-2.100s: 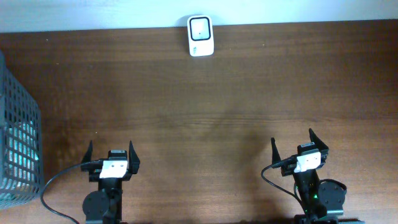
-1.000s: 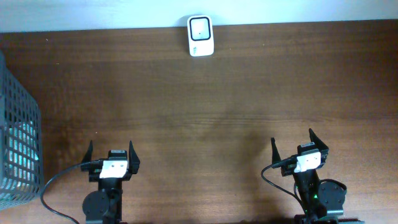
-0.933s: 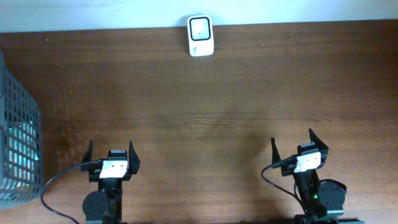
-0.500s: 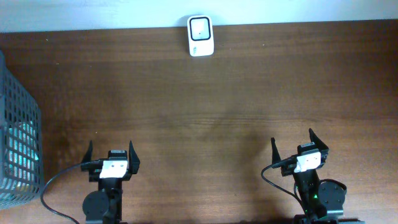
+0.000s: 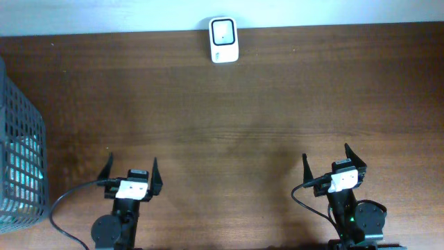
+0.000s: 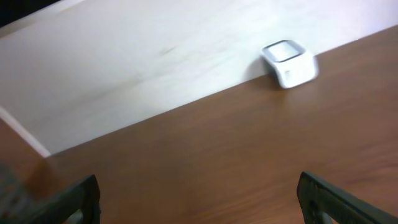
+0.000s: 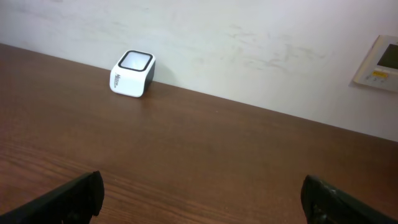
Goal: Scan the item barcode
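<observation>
Tabletop [image 5: 243,104] of dark brown wood runs back to a pale wall [image 7: 249,37], and right against that wall, at the far edge, sits the small white scanner [image 5: 223,40], its dark-framed window facing up. From where the right arm looks, it stands well off and to the left; from the left arm's side it shows up blurred, off to the right.

Over at the left edge stands a grey mesh basket [image 5: 38,187]. Something teal [image 5: 21,163] shows through its bars, though I can't make out what it is or whether it carries a barcode.

Both arms sit at the near edge, well apart from each other and a long way from the scanner. The left pincer [image 5: 132,160] has its two black fingers spread wide with nothing between them. The right pincer [image 5: 326,154] is the same, fingers apart and empty, hanging over bare wood.

A beige wall panel [image 7: 382,62] is mounted off to the right.
</observation>
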Motion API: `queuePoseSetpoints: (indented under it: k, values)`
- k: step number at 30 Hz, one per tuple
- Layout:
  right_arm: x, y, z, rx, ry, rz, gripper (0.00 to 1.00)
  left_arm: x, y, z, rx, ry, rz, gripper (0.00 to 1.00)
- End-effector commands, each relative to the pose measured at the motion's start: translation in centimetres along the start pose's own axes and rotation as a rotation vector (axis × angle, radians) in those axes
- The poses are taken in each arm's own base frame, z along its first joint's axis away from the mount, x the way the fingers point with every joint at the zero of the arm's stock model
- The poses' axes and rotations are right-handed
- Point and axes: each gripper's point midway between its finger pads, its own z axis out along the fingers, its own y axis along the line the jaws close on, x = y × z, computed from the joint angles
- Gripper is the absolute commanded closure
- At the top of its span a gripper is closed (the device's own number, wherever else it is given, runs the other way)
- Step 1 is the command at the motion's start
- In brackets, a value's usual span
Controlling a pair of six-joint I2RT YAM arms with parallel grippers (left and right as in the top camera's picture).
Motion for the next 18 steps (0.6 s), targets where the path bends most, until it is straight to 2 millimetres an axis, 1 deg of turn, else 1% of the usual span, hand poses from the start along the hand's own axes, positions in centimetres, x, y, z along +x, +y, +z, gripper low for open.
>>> queuePoseSetpoints:
  k: [1,3,4,6,8,11,12,17,18]
  values:
    - [0.1,0.4,0.0,-0.016,0.000,0.007,0.02,-0.7,-1.6,-0.1,0.098,-0.035,-0.086,0.01]
    - [0.1,0.4,0.0,-0.016,0.000,0.007,0.02,-1.3,-1.8,-0.1,0.119,-0.035,-0.097,0.01]
    - [0.1,0.4,0.0,-0.016,0.000,0.007,0.02,-2.0,-1.8,0.0,0.133,-0.034,-0.099,0.01]
    - [0.1,0.4,0.0,-0.016,0.000,0.007,0.02,-4.7,-1.3,0.3,0.163,-0.030,-0.113,0.01]
    - [0.1,0.4,0.0,-0.016,0.000,0.007,0.02,-7.4,-0.7,1.2,0.197,-0.009,-0.118,0.01]
    - [0.2,0.4,0.0,-0.016,0.000,0.007,0.02,-10.5,0.0,3.6,0.249,0.057,-0.132,0.01]
    - [0.2,0.4,0.0,-0.016,0.000,0.007,0.02,-11.8,0.2,4.8,0.279,0.095,-0.141,0.01]
    - [0.2,0.4,0.0,-0.016,0.002,0.007,0.02,-14.5,1.6,10.2,0.351,0.338,-0.186,0.01]
    - [0.2,0.4,0.0,-0.016,0.003,0.007,0.02,-14.9,1.7,10.8,0.360,0.365,-0.192,0.01]
